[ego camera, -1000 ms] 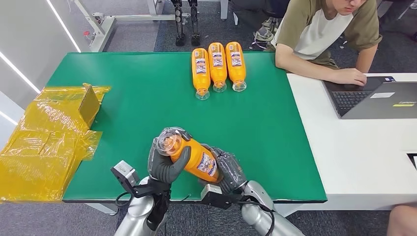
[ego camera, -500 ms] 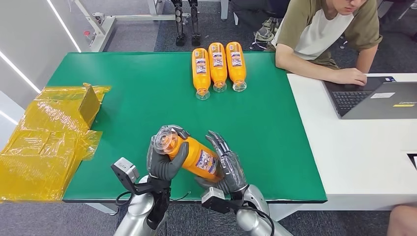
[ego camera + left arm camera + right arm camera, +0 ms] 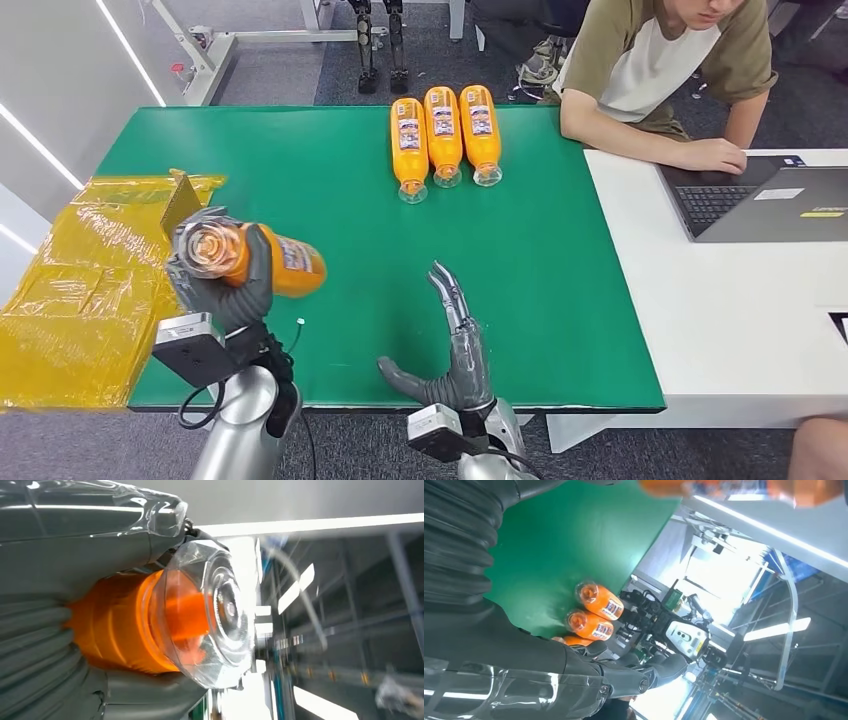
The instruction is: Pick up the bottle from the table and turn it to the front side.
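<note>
My left hand (image 3: pixel 225 285) is matt grey rubbery skin under glossy film, gripping a glossy orange plastic bottle (image 3: pixel 250 258); green table (image 3: pixel 330 200) matt.

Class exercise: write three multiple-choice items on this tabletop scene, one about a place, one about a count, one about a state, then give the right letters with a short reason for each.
1. Where are the bottles that lie side by side?
A. At the table's far edge
B. On the white desk
C. On the yellow wrapping

2. How many bottles lie in that row?
A. Two
B. Three
C. Five

3. What is the right hand doing?
A. Gripping a bottle
B. Pressing on the laptop
C. Open, holding nothing

Answers:
1 A: the row of bottles lies at the far edge of the green table.
2 B: three lie together there.
3 C: the right hand has its fingers spread; the left hand holds the orange bottle.
</note>
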You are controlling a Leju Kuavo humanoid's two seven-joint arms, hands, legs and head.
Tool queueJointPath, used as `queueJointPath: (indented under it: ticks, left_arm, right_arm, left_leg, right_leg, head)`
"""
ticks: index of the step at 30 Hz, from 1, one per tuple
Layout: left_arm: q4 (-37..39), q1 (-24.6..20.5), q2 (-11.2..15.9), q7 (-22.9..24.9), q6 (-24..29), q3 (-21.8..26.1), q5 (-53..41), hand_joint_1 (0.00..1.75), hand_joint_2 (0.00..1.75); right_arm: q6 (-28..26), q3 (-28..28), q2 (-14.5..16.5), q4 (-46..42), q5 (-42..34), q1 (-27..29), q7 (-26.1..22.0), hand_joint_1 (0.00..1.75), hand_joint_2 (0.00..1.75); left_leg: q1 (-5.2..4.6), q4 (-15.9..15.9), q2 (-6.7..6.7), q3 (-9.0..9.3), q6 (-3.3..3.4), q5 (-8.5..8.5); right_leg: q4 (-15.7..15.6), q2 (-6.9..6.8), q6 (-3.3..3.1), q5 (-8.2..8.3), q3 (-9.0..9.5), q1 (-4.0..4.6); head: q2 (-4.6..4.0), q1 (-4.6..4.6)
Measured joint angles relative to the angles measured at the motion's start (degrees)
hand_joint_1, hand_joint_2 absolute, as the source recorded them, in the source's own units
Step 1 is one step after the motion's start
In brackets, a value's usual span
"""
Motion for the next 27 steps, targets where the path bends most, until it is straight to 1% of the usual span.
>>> queueJointPath:
  ticks: [2,3,6,8,10,11,13,15,17,19,21,23,27]
  left_arm:
    - [-1.19,-0.61,0.26,0.27,1.90,3.31,-8.79,1.75,1.75]
    - [-1.86,-1.09,0.10,-0.23,2.20,6.17,-14.48,1.75,1.75]
    - [-3.44,-3.82,-0.77,-2.83,2.42,17.85,-30.80,1.75,1.75]
    - [-3.71,-6.19,-0.42,-3.10,2.43,25.62,-39.56,1.75,1.75]
    - [-3.06,-8.77,0.97,-1.52,2.42,31.84,-48.02,1.75,1.75]
    - [-2.25,-10.15,2.11,0.32,2.40,34.05,-52.05,1.75,1.75]
    - [0.59,-12.94,4.86,5.74,2.39,36.33,-57.84,1.75,1.75]
    - [5.54,-15.96,8.24,13.01,2.37,36.46,-61.78,1.75,1.75]
    - [12.00,-18.90,11.90,20.61,2.36,34.95,-64.67,1.75,1.75]
    - [18.49,-21.43,14.87,27.03,2.33,31.68,-65.98,1.75,1.75]
    - [25.34,-23.92,16.94,32.22,2.03,26.97,-66.33,1.75,1.75]
    - [31.65,-25.88,18.54,35.57,1.13,21.53,-66.38,1.75,1.75]
    - [39.94,-27.04,20.34,37.90,-2.45,11.59,-65.82,1.75,1.75]
  right_arm:
    - [0.00,-0.21,0.30,-1.71,-0.75,1.28,-0.38,0.00,1.75]
    - [0.00,-0.38,0.41,-2.69,-1.13,2.01,-0.60,0.00,1.75]
    - [0.00,-0.95,0.54,-5.38,-2.21,4.19,-1.37,0.00,1.75]
    - [0.00,-1.44,0.55,-6.89,-2.69,5.45,-1.73,0.00,1.75]
    - [0.00,-2.07,0.56,-8.35,-2.98,6.45,-1.84,0.00,1.75]
    - [0.00,-2.38,0.56,-9.05,-3.17,6.87,-1.86,0.00,1.75]
    - [0.00,-2.92,0.56,-10.32,-3.40,7.59,-1.93,0.00,1.75]
    - [0.00,-3.41,0.56,-11.62,-3.42,8.28,-1.98,0.00,1.75]
    - [0.01,-3.90,0.56,-12.99,-3.34,8.89,-1.98,0.00,1.75]
    - [0.02,-4.31,0.56,-14.13,-3.21,9.39,-1.90,0.00,1.75]
    - [0.02,-4.65,0.56,-15.19,-2.84,9.87,-1.68,0.00,1.75]
    - [0.03,-4.97,0.56,-16.21,-2.29,10.33,-1.40,0.00,1.75]
    - [0.14,-5.63,0.58,-17.91,-1.29,11.15,-0.79,0.00,1.75]
  left_leg:
    - [0.00,0.00,0.00,-0.01,0.00,0.01]
    - [0.01,0.00,0.00,-0.01,-0.01,0.01]
    - [0.01,0.00,0.05,0.02,-0.01,0.01]
    - [0.01,0.00,0.06,0.03,-0.03,0.02]
    - [0.02,0.00,0.04,0.03,-0.08,0.05]
    - [0.02,-0.01,0.02,0.04,-0.10,0.07]
    - [0.02,-0.01,0.02,0.05,-0.13,0.09]
    - [0.03,-0.01,0.03,0.06,-0.17,0.12]
    - [0.03,0.00,0.04,0.07,-0.20,0.14]
    - [0.03,0.00,0.05,0.07,-0.22,0.15]
    - [0.02,0.01,0.01,0.06,-0.23,0.17]
    - [0.02,0.01,0.02,0.05,-0.23,0.16]
    - [-0.02,0.01,0.23,0.06,-0.20,0.09]
  right_leg:
    - [0.01,0.00,0.00,0.00,0.00,0.00]
    - [0.02,0.00,0.00,0.00,0.00,0.00]
    - [0.03,0.06,-0.01,0.00,0.00,-0.01]
    - [0.04,0.07,-0.01,0.00,-0.01,0.00]
    - [0.04,0.05,-0.02,-0.01,-0.01,0.01]
    - [0.04,0.05,-0.02,-0.01,-0.01,0.01]
    - [0.06,0.04,-0.05,0.01,-0.01,0.02]
    - [0.08,0.05,-0.08,0.03,-0.02,0.02]
    - [0.09,0.07,-0.11,0.05,-0.03,0.02]
    - [0.10,0.07,-0.14,0.07,-0.06,0.02]
    - [0.09,0.04,-0.15,0.08,-0.05,0.01]
    - [0.09,0.06,-0.15,0.08,-0.03,-0.01]
    - [0.07,0.30,-0.13,0.09,-0.05,-0.05]
  head:
    - [0.00,0.01]
    - [0.00,0.02]
    - [0.00,0.00]
    - [0.00,0.00]
    - [0.00,0.01]
    - [0.00,0.02]
    - [0.00,0.01]
    - [-0.01,0.02]
    - [-0.01,0.01]
    - [0.00,0.01]
    - [0.00,0.03]
    - [0.00,0.04]
    - [0.00,0.03]
